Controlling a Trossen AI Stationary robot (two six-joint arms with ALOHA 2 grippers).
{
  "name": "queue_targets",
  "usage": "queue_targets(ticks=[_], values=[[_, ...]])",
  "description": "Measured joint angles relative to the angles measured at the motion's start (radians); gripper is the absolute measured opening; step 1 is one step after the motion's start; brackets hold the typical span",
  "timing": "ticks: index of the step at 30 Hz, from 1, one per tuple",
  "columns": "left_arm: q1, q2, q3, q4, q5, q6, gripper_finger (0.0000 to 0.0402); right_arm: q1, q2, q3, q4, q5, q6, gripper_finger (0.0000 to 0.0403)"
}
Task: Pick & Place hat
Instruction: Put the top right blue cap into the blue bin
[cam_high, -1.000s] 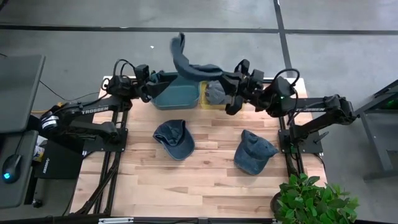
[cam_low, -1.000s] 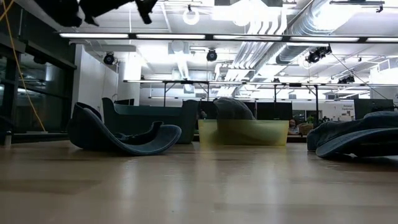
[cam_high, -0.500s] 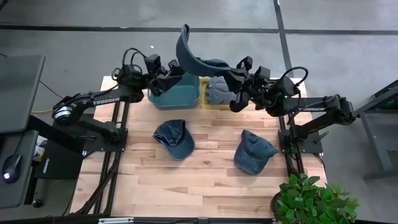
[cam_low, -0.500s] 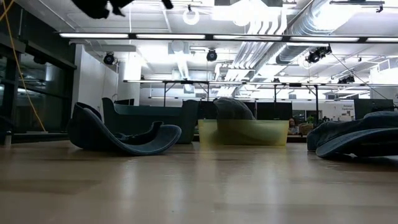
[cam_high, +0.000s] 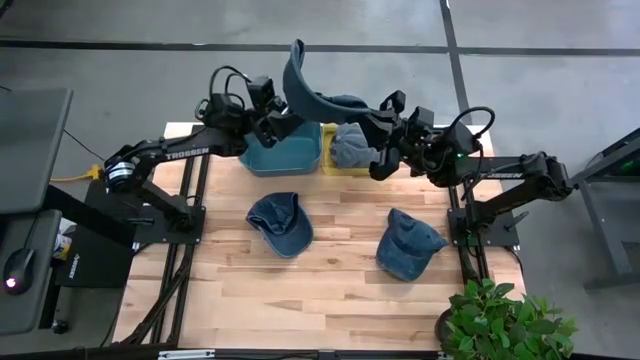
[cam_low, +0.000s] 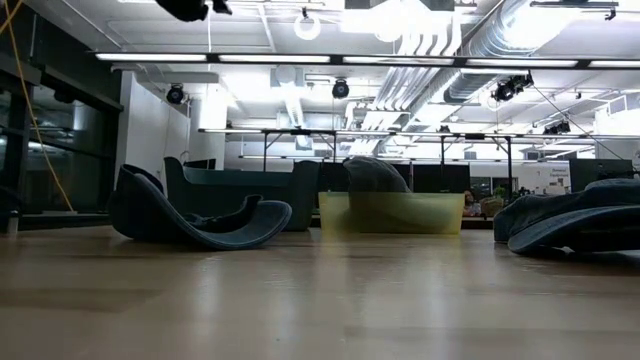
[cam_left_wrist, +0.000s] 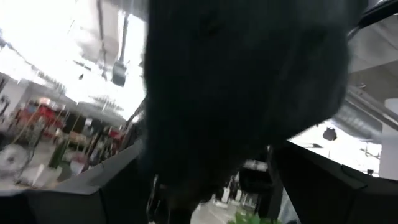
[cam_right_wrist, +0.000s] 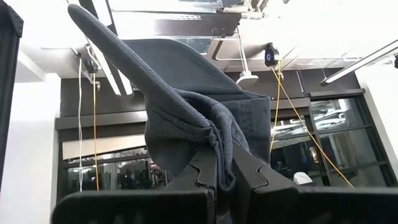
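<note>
A dark blue denim hat (cam_high: 318, 98) is held high above the bins at the table's far edge, its brim (cam_right_wrist: 99, 37) pointing up. My right gripper (cam_high: 368, 118) is shut on it. My left gripper (cam_high: 280, 115) stands open close beside the hat on its left. The hat's cloth (cam_left_wrist: 249, 81) fills the left wrist view, with the fingers (cam_left_wrist: 68, 193) spread to either side. Two more denim hats (cam_high: 278, 222) (cam_high: 408, 243) lie on the wooden table. A grey hat (cam_high: 347, 147) rests in the yellow bin (cam_high: 330, 165). My right gripper pinches a bunched fold of the hat's crown cloth (cam_right_wrist: 221, 155) between its two shut fingers (cam_right_wrist: 202, 171). The fingers slant upward from the table's right side. The hat is lifted clear and stands above the fingers, brim up. My left gripper: I cannot tell whether it touches the hat.
A teal bin (cam_high: 285, 152) stands next to the yellow bin at the far edge, under the held hat. In the low view the two lying hats (cam_low: 200, 215) (cam_low: 575, 225) flank the bins (cam_low: 390, 212). A potted plant (cam_high: 500, 320) stands off the table's near right corner.
My left gripper has risen and gone toward the table's right, up to the held hat, staying open. The hat's brim has tipped more upright in my right gripper, which has kept its place.
</note>
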Motion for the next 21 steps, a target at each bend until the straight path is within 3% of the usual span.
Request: queue_targets(ticks=[7,11,16,21], values=[[0.0,0.006,0.058,-0.005,-0.015,0.032,0.0319,0.0,0.0,0.0,-0.024,0.003,0.0,0.0004],[0.0,0.005,0.078,-0.008,-0.018,0.034,0.0287,0.0,0.0,0.0,-0.033,0.009,0.0,0.0004],[0.001,0.005,0.085,-0.007,-0.018,0.031,0.0196,-0.002,0.0,0.0,-0.053,0.019,-0.005,0.0004],[0.0,0.005,0.085,-0.008,0.0,0.031,0.0061,-0.007,0.0,0.0,-0.072,0.03,-0.003,0.0004]])
